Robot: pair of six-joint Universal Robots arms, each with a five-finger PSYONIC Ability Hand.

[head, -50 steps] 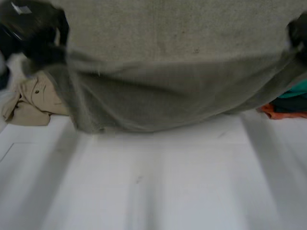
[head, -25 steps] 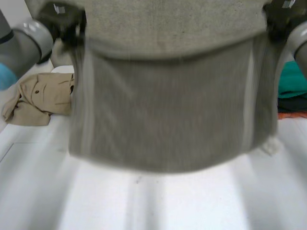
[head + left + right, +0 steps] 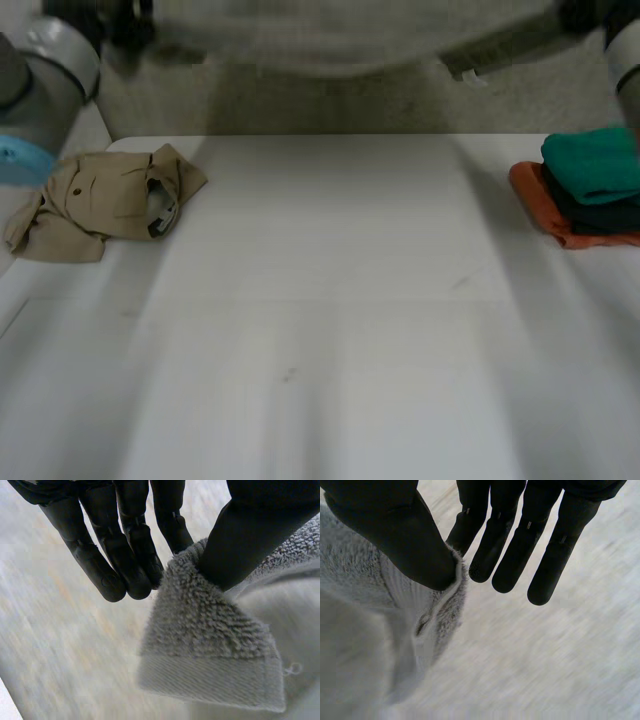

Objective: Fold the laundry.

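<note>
shirt (image 3: 100,200) lies left on the table (image 3: 330,300), folded stack (image 3: 590,190) right.

grey terry towel (image 3: 210,645) | aloft, stretched wide at the table's (image 3: 330,300) far side | hemmed corners pinched

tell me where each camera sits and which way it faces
Head view: sits between and behind the arms, looking down at the white table; the left arm and right arm show at the far side, holding up the grey towel.
Left wrist view: sits on the left wrist, looking along the palm; the left hand pinches a towel corner.
Right wrist view: sits on the right wrist, looking along the palm; the right hand pinches the towel's edge.
Shared: all three show the grey towel.
</note>
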